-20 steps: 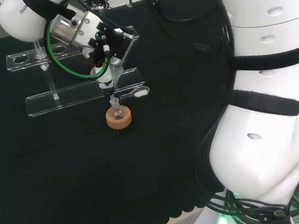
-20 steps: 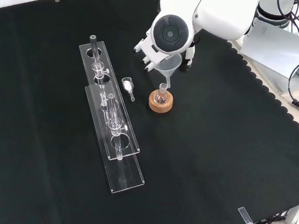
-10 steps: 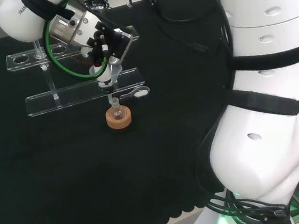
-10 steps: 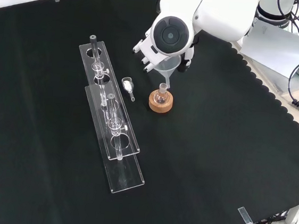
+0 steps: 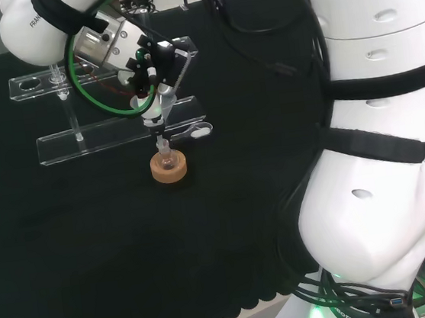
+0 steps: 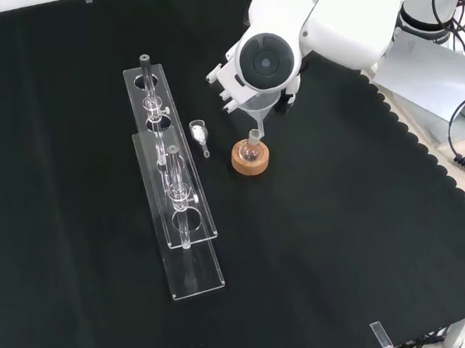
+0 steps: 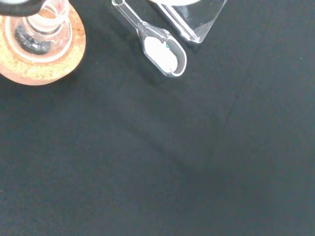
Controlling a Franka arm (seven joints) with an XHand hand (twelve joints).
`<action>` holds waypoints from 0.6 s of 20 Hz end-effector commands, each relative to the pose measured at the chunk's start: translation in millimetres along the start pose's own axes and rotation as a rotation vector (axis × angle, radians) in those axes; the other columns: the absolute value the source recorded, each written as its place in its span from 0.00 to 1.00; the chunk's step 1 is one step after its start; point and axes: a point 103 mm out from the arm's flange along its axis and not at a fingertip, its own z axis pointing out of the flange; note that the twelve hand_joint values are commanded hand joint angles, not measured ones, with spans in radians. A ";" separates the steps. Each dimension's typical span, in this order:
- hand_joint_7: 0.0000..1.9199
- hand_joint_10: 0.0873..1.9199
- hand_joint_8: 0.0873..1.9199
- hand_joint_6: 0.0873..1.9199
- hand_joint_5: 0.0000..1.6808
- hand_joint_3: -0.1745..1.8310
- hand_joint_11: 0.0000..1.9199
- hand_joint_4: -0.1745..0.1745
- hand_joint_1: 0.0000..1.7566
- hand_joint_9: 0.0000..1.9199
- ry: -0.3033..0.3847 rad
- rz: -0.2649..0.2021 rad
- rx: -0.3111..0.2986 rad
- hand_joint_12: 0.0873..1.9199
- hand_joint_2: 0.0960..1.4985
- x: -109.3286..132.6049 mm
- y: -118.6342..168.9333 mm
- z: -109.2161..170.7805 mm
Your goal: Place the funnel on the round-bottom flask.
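The hand is shut on a clear funnel, which it holds upright. The funnel's stem points down at the neck of a small round-bottom flask that sits on a cork ring. In the front view the funnel hangs under the arm's round grey cap, with white fingers to its left. Its stem tip is just over the flask on the cork ring. I cannot tell whether the stem is inside the neck. The wrist view has the flask's neck and cork ring close by.
A clear scoop with white powder lies beside the cork ring. One long clear two-level rack holding glassware lies left of it in the front view. In the head view the rack is behind the flask.
The arm's link and the hand have shifted slightly, away from the rack. The funnel stays over the flask's neck, and the flask and scoop have not moved.
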 end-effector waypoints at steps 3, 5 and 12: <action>0.44 0.28 0.39 0.38 0.32 0.32 0.33 0.43 0.40 0.65 -0.015 0.062 -0.067 0.62 0.43 -1.9 -3.2 2.8; 0.44 0.28 0.39 0.37 0.32 0.32 0.33 0.43 0.40 0.65 -0.012 0.068 -0.076 0.62 0.44 -1.8 -3.9 2.8; 0.44 0.28 0.39 0.37 0.32 0.32 0.33 0.42 0.40 0.65 -0.018 0.072 -0.097 0.62 0.44 2.8 -4.1 4.1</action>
